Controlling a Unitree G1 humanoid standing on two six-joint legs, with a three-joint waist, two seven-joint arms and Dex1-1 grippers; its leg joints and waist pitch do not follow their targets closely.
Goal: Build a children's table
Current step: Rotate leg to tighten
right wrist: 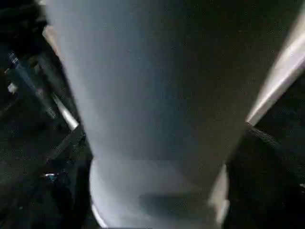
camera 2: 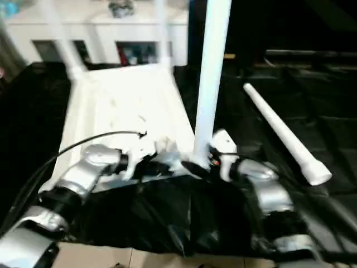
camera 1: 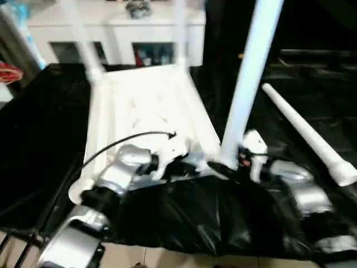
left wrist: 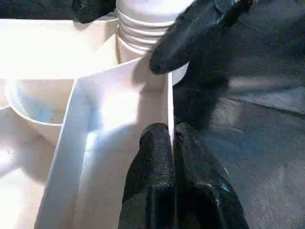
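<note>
The children's table top [camera 1: 145, 106] lies upside down on a black-covered surface, ribbed underside facing up. Two white legs [camera 1: 81, 39] [camera 1: 179, 33] stand in its far corners. A third leg [camera 1: 251, 72] stands upright at the near right corner, its ribbed end [left wrist: 143, 28] at the round socket. My right gripper [camera 1: 226, 166] is open around that leg's base, and the leg [right wrist: 152, 105] sits between its fingers. My left gripper [left wrist: 170, 143] is shut on the thin rim wall [left wrist: 169, 95] of the top, just left of that corner. The last leg [camera 1: 304, 131] lies loose on the cloth to the right.
A white cabinet [camera 1: 117, 28] with glass-fronted compartments stands behind the table. A black cable [camera 1: 122, 142] arcs over my left forearm. The black cloth [camera 1: 33, 128] drapes over the front edge, with pale floor [camera 1: 167, 259] below.
</note>
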